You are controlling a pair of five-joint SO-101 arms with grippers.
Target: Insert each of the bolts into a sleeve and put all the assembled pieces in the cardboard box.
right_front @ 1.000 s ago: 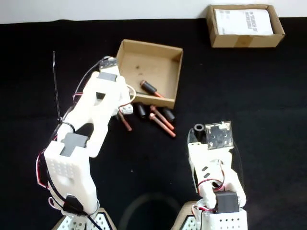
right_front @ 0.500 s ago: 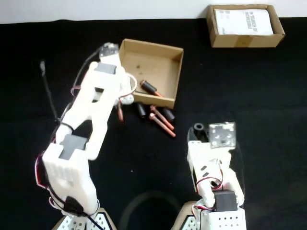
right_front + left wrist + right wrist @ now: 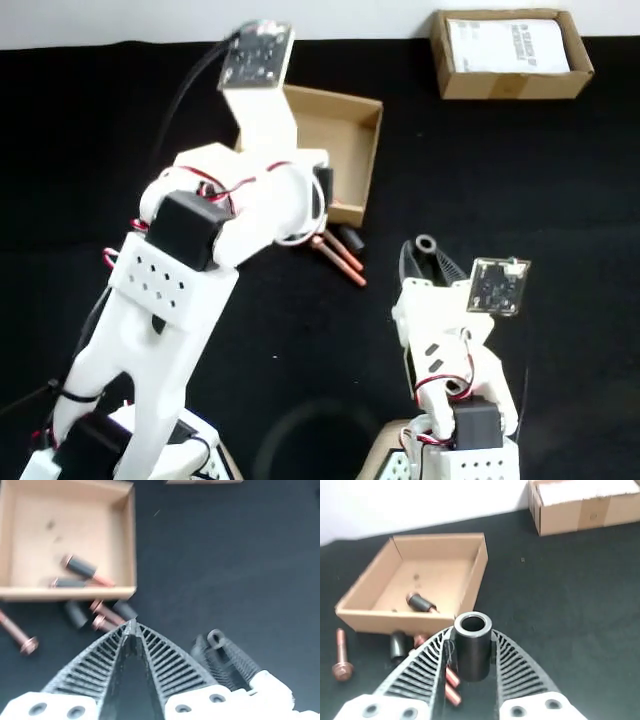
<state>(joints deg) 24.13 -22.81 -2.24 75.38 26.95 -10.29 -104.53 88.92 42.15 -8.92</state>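
1. The sleeve (image 3: 472, 652) is sitting in the right claw (image 3: 472, 636), which is clamping it by its sides. It is raised above the bench (image 3: 580, 605), well apart from the cardboard box (image 3: 476, 575).
2. Its long axis is running roughly upright, with the open bore facing upward.
3. In my judgement a bolt is due to go down that bore. The right claw should be holding the sleeve plumb and steady, with the shank lining up on the axis before any push.
4. Loose bolts (image 3: 340, 256) and two spare sleeves (image 3: 349, 238) are lying just outside the box's near wall.
5. The left claw (image 3: 131, 626) is hanging over those pieces, pinched together, with nothing showing between its fingers.
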